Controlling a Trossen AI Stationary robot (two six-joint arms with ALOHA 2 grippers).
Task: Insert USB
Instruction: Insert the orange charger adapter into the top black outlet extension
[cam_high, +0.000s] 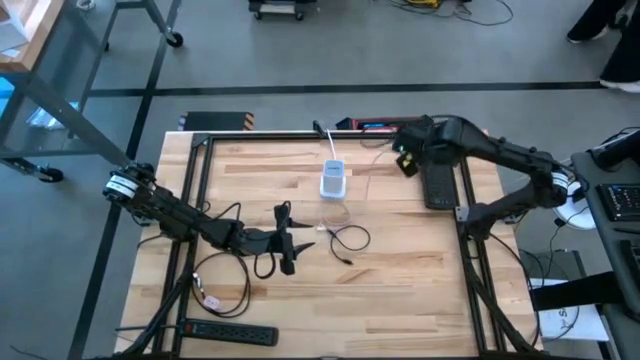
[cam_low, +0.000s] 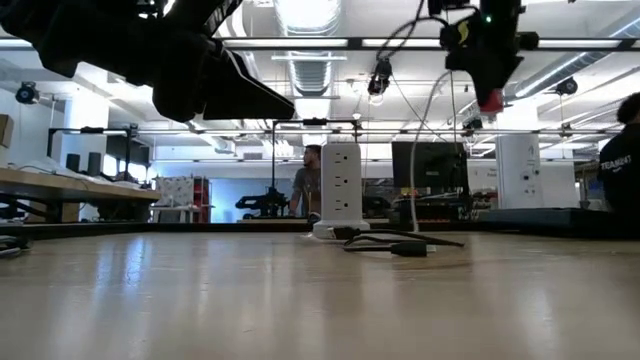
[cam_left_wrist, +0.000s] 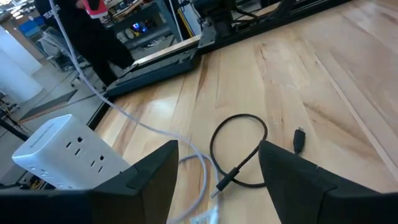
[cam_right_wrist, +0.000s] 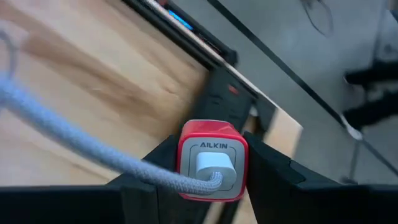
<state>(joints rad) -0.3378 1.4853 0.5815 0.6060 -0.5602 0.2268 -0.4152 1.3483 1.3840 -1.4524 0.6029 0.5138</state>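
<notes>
The right claw (cam_right_wrist: 211, 180) grasps the red square charger block (cam_right_wrist: 211, 160), high at the desk's (cam_high: 420, 270) one o'clock; the left claw (cam_left_wrist: 217, 180), released, hovers above the black looped cable (cam_left_wrist: 239, 152). Pinch its loose plug squarely.

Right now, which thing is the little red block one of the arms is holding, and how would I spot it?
Start at the wooden table and follow the right arm to its far edge, where the right gripper is raised above a black power strip. Clamped between its fingers is a red wall charger with a white face and a pale braided cable plugged in.
</notes>
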